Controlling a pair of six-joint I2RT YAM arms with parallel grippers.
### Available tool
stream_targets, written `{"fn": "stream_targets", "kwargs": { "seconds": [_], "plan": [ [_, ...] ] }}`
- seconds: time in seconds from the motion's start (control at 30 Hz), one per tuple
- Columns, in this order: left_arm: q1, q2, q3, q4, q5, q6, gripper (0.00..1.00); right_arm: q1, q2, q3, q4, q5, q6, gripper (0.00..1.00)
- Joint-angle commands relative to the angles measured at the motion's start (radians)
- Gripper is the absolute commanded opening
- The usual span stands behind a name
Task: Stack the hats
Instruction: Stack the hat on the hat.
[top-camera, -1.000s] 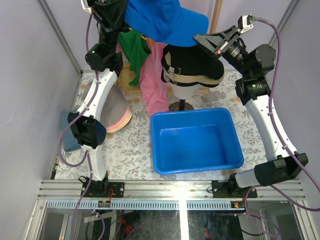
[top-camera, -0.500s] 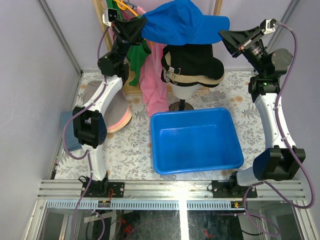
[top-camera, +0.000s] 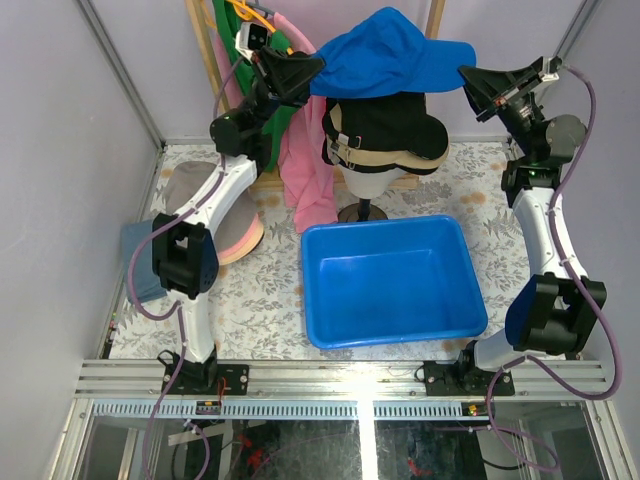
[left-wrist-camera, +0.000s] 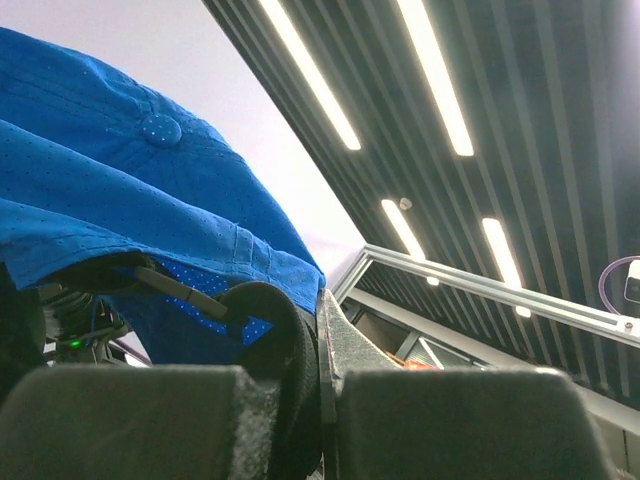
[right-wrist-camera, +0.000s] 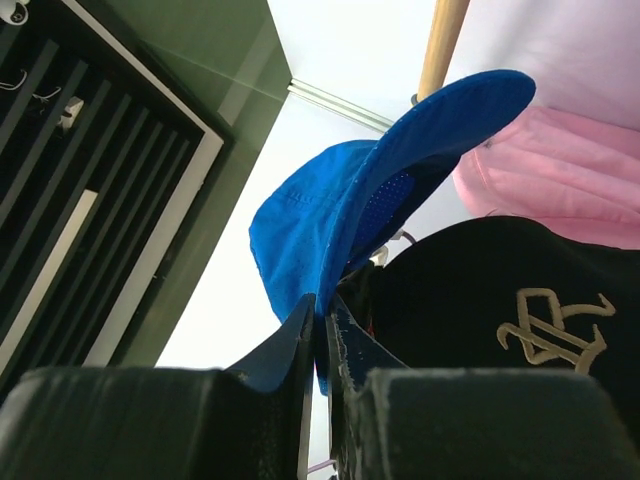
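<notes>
Standing behind a blue bin (top-camera: 318, 300) on the surface (top-camera: 255, 300), a mannequin head (top-camera: 372, 183) wore a black cap (top-camera: 385, 125) over a khaki cap (top-camera: 385, 160), pink shirt (top-camera: 310, 170) just beside. Blue cap (top-camera: 385, 55) hung right above the black cap, left gripper (top-camera: 308, 72) clamped on its back edge, right gripper (top-camera: 470, 88) pinched on its brim tip.

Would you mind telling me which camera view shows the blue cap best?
The top external view: the whole blue cap shows, crown and brim, above the black cap. The left wrist view shows only its crown, button and back opening; the right wrist view, mostly its brim's underside.
</notes>
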Motion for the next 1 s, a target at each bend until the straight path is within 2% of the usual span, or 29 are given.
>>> {"fn": "stream_targets", "kwargs": {
  "seconds": [0.0,0.2,0.47,0.97],
  "plan": [
    [-0.001,-0.007,-0.033,0.032,0.032,-0.052,0.00,-0.023,0.010,-0.039,0.150,0.014,0.070,0.10],
    [-0.003,-0.042,-0.145,0.023,0.007,-0.050,0.07,-0.030,0.030,-0.100,0.220,0.012,0.121,0.10],
    [-0.004,-0.042,-0.161,0.006,-0.005,-0.057,0.15,-0.038,0.043,-0.167,0.284,0.002,0.165,0.10],
    [-0.034,-0.085,-0.232,-0.073,-0.017,-0.056,0.23,-0.035,0.002,-0.259,0.359,-0.034,0.209,0.10]
  ]
}}
